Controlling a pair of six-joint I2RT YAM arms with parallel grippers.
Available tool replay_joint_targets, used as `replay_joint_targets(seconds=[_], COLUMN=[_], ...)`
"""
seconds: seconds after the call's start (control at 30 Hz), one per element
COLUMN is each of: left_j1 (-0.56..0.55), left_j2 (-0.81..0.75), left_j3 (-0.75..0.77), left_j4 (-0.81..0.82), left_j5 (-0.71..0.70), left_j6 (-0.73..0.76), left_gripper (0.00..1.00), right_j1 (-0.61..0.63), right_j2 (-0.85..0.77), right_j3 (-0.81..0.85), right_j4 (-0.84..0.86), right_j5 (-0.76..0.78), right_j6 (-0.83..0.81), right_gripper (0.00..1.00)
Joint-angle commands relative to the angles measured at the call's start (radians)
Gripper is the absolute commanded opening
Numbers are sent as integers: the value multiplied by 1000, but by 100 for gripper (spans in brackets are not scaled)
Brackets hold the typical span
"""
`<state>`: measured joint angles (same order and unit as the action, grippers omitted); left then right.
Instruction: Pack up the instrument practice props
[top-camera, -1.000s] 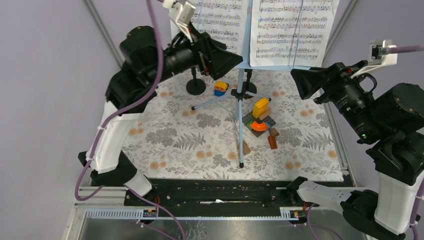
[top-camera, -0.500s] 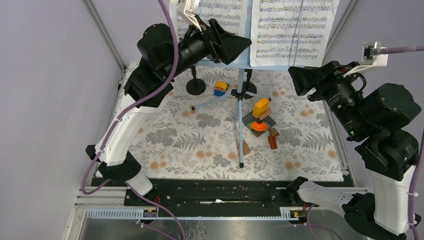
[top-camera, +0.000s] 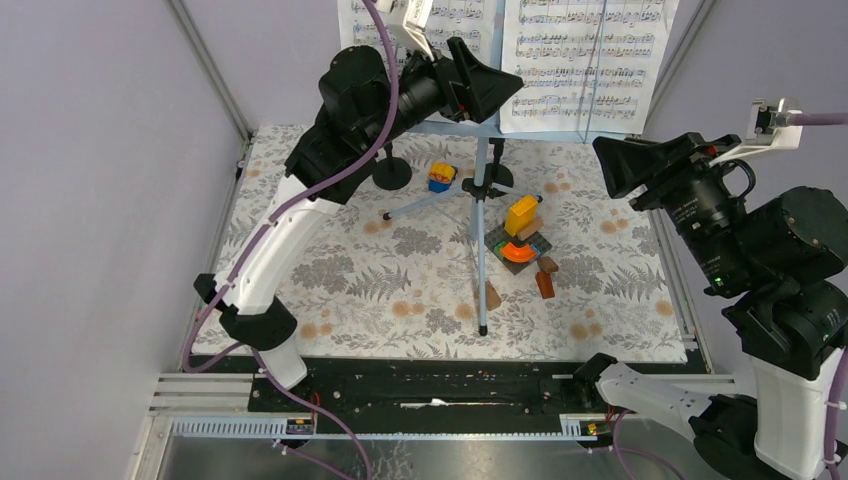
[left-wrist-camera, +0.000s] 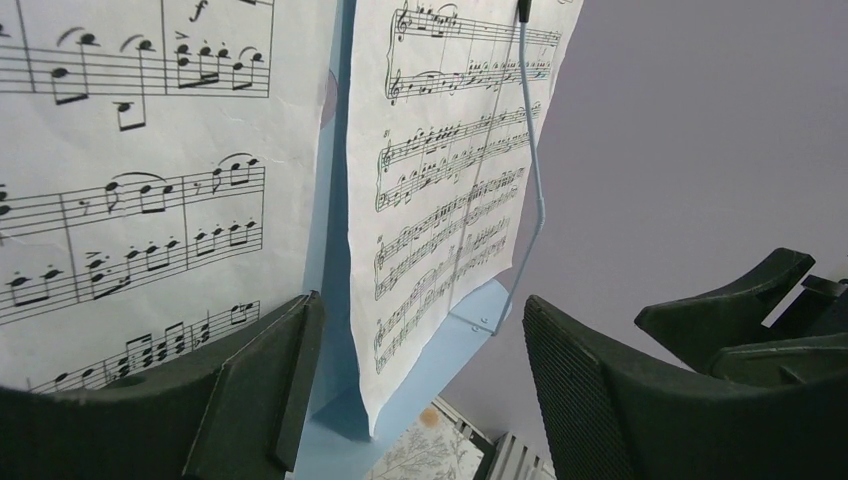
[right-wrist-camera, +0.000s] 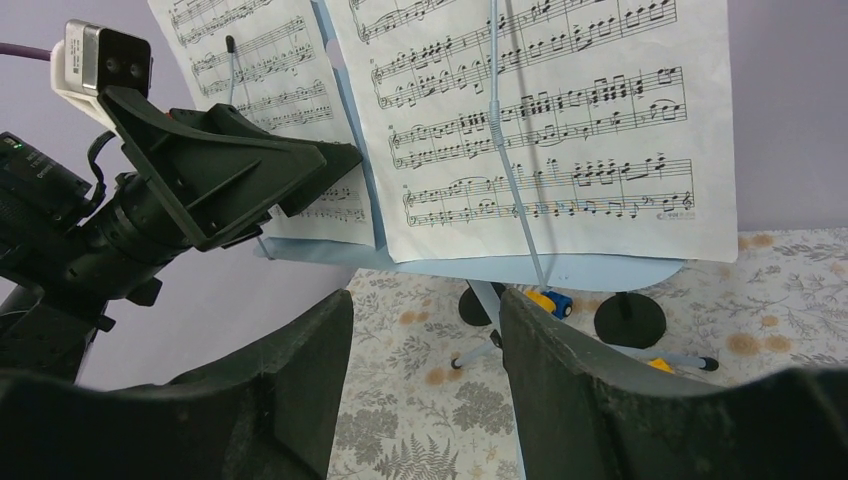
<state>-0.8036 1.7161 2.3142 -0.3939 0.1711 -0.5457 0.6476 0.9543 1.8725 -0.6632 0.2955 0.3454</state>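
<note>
The left tool (top-camera: 498, 88) has moved sideways, closer to the rack (top-camera: 545, 135). Its jaws stand wide apart and hold nothing. In its wrist view the lower corner of one of the pages (top-camera: 585, 60) hangs in the gap between them. The right tool (top-camera: 612, 168) has barely shifted: it is also open and empty, and faces the rack from the right, near it but apart. Judged from this, packing starts with the sheets, and a pinch on paper looks close, though nothing has been lifted yet.

The rack stands upright at the back of the counter on thin tubular tripod legs. Its light-blue ledge carries two white pages of printed music, thin and limp, each pinned by a slim wire arm. A black round-based mic holder (top-camera: 392, 172) sits behind the left leg. No microphone can be made out. Glossy toy blocks (top-camera: 520, 235) and small wooden blocks (top-camera: 545, 283) lie near the pole on the floral cloth.
</note>
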Motion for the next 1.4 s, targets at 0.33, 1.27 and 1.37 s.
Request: replay_joint_targets(seconds=[0.33,1.27,1.37], left_j1=[-24,-46,-46], left_j2=[58,95,94], left_j3=[-5,-53,-54], left_j4=[156,417,417], left_j5=[-14,-60,-64], left_j6=[-24,120,121], left_gripper=[77,12,4], right_j1=[-1,-2,-1], right_j2=[-30,271,309], right_j3=[-34,226,288], right_j4=[42,62,42], right_j5=[6,152,192], right_j6=[-34,-120,-137], right_gripper=[63,52,49])
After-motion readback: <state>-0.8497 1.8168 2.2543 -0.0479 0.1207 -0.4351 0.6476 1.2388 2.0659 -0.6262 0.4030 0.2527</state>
